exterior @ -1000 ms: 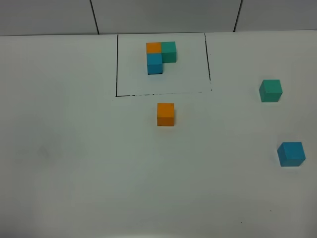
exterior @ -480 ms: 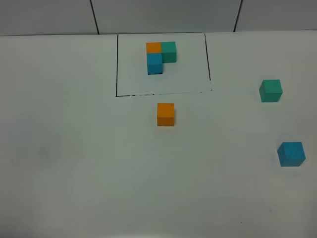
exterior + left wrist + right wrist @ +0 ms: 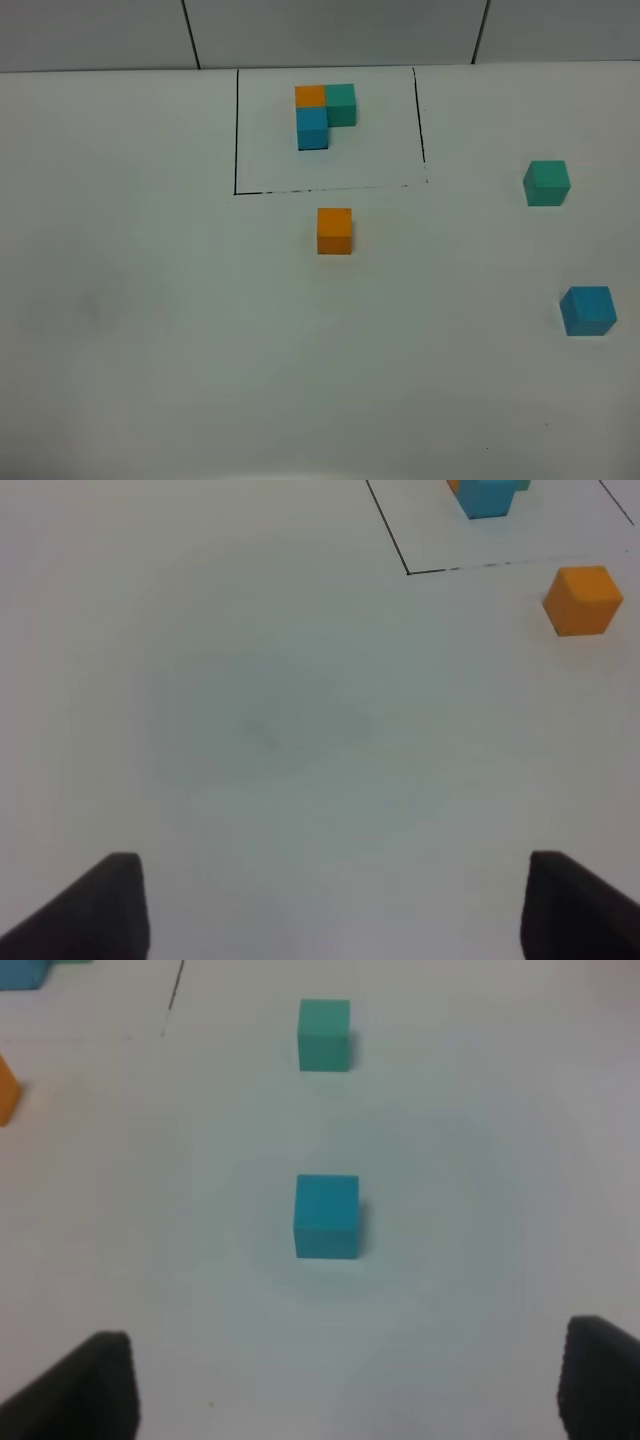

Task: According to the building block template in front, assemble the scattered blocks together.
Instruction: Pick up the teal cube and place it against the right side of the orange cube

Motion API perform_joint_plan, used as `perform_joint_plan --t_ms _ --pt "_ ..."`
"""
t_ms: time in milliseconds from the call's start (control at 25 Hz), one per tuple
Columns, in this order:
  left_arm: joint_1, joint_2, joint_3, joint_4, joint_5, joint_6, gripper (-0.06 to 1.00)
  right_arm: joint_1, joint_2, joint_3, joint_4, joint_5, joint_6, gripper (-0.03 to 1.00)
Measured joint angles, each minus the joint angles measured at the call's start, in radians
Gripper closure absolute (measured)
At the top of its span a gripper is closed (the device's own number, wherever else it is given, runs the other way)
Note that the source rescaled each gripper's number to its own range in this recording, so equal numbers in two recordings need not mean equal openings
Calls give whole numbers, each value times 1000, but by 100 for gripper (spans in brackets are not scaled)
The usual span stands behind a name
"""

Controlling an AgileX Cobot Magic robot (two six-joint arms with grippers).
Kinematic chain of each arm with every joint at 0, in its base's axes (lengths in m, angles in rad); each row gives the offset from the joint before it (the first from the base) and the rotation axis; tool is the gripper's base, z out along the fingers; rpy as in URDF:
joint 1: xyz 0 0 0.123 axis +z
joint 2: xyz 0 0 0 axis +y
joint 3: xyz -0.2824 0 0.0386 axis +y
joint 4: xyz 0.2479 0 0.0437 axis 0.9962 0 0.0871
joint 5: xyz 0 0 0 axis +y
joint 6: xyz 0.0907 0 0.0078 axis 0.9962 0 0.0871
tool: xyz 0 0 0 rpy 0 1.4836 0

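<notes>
The template [image 3: 324, 112] is an L of orange, teal-green and blue cubes inside a black drawn rectangle at the back of the table. The loose orange cube [image 3: 334, 231] sits just in front of the frame; it also shows in the left wrist view [image 3: 582, 600]. The loose teal-green cube [image 3: 546, 183] and the loose sky-blue cube [image 3: 587, 310] lie at the right. In the right wrist view the sky-blue cube [image 3: 327, 1216] lies ahead of my open, empty right gripper [image 3: 345, 1385], the teal-green cube [image 3: 324, 1034] beyond it. My left gripper [image 3: 330, 905] is open and empty over bare table.
The white table [image 3: 150, 300] ends at a wall with dark seams [image 3: 190, 35] at the back. Neither arm shows in the exterior high view.
</notes>
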Motion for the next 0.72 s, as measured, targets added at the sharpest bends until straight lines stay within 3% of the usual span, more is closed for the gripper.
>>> perform_joint_plan --t_ms 360,560,720 --pt "0 0 0 0 0 0 26 0 37 -2 -2 -3 0 24" --pt "0 0 0 0 0 0 26 0 274 -17 -2 -55 -16 24" --pt "0 0 0 0 0 0 26 0 558 -37 -2 -160 -40 24"
